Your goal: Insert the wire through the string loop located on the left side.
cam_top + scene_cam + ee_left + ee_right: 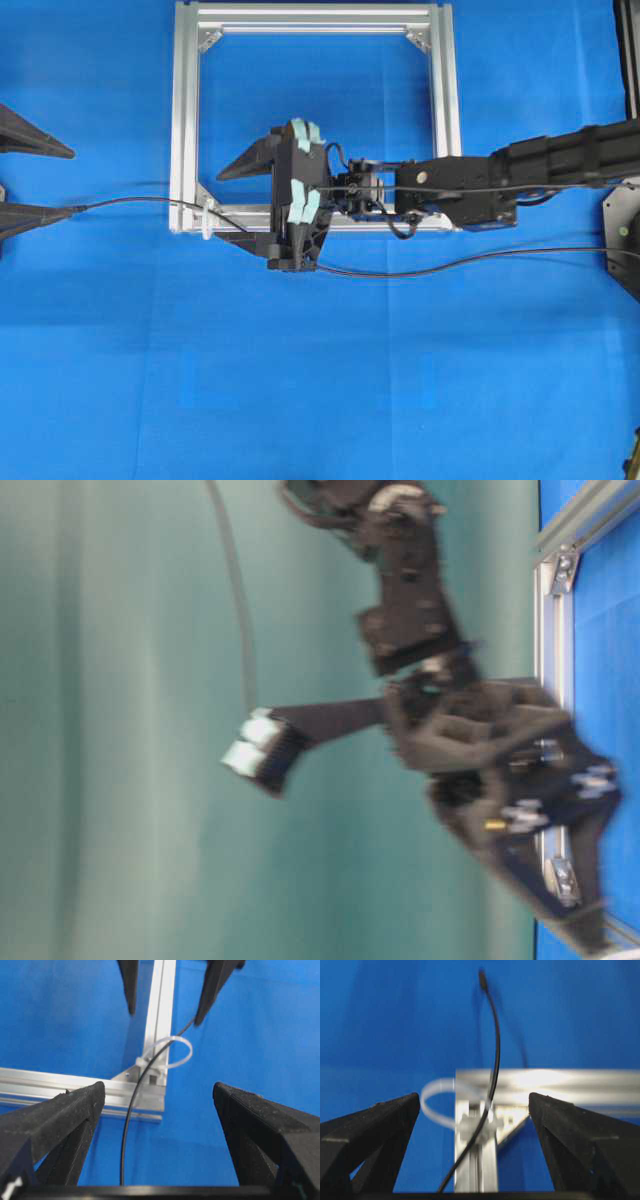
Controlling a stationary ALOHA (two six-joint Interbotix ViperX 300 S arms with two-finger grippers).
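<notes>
So the wire (pixel 131 1105) runs through the string loop (pixel 181 1052) on the frame (pixel 183 120), and both the left gripper (pixel 160 1105) and right gripper (pixel 475 1105) are spread wide, gripping nothing.

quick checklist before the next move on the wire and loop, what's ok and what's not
1. Wire passes through the string loop: ok, the left wrist view shows it going in.
2. Left gripper open, off the wire: ok.
3. Right gripper open, holding nothing: ok.
4. Plug end out past the frame on the left: ok in the overhead view.
5. Loop attached at the frame corner: ok.
6. Wire free of the right gripper's underside: cannot tell.
</notes>
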